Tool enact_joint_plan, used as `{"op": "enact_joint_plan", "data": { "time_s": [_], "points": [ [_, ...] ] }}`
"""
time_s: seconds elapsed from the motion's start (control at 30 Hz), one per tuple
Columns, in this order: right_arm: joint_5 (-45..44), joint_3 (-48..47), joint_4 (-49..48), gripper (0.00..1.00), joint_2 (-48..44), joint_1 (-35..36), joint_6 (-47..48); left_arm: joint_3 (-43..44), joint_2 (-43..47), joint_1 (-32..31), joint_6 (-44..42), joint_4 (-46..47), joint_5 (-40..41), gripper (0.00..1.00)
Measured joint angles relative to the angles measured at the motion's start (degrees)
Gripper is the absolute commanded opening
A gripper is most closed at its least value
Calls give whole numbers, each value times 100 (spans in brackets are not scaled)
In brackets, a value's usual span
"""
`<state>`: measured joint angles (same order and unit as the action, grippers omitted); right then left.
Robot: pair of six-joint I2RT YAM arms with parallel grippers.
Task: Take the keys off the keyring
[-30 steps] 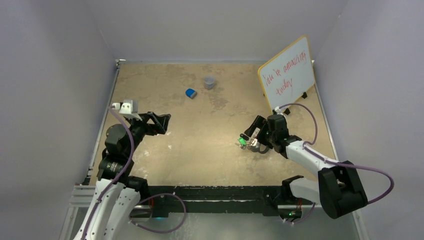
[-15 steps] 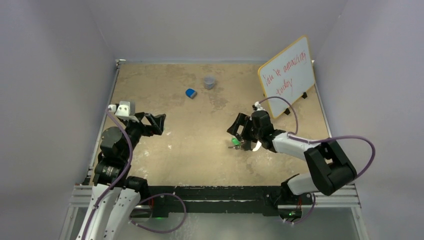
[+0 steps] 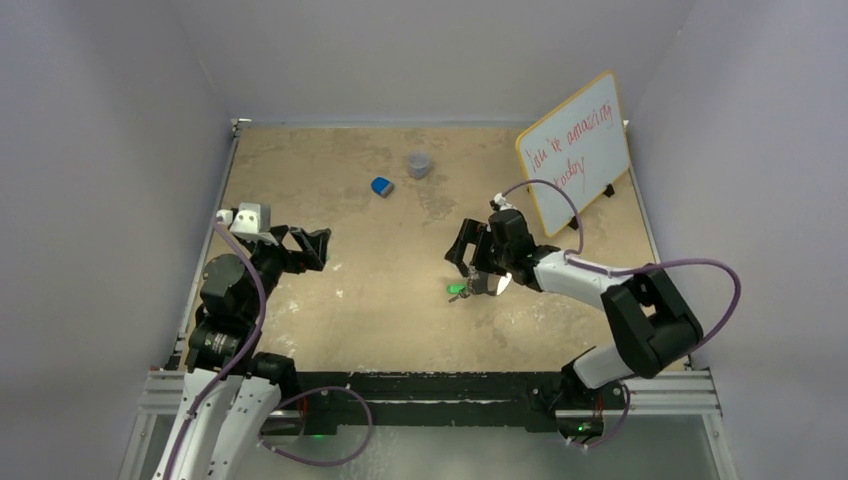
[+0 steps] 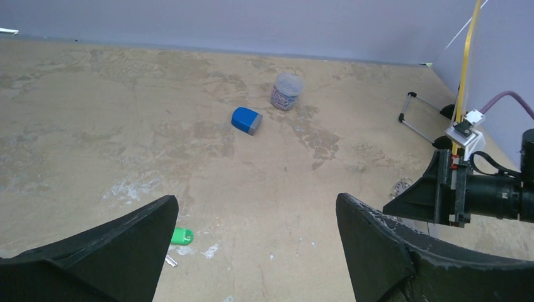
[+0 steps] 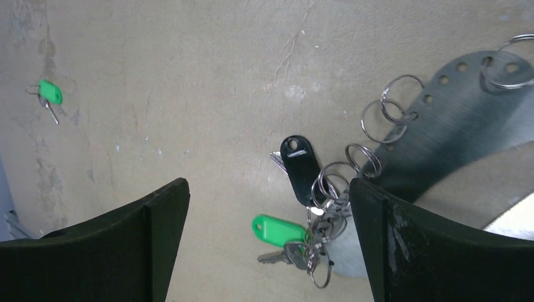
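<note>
On the tabletop (image 3: 380,300), the keyring (image 5: 441,132) and a green key (image 5: 277,228) lie below the right fingers (image 5: 113,251), spread wide and empty. The left fingers (image 4: 403,251) gape too, high above the table.

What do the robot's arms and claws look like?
The left arm and right arm have white shells and chunky black joints, with a purple cable looping along each. The left claw and right claw each have two broad black wedge-shaped fingers.

Robot lab test cell: plain walls (image 3: 100,150) box in worn tabletop (image 3: 330,180); aluminium rail (image 3: 160,384) near edge; handwritten whiteboard (image 3: 573,150) far right.
</note>
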<state>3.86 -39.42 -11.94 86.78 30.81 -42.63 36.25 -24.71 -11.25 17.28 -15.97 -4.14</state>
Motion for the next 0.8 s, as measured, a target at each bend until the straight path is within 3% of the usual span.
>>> {"op": "enact_joint_plan", "data": {
  "time_s": [0.3,0.57,0.8],
  "points": [
    [-372,391,629,99,-1005,0,61,0,-24,0,4,4,-118,93],
    [-393,518,581,99,-682,0,90,0,-424,0,9,22,-533,90],
    [-232,151,-144,99,37,0,389,0,-822,0,9,22,-798,90]
  ]
}}
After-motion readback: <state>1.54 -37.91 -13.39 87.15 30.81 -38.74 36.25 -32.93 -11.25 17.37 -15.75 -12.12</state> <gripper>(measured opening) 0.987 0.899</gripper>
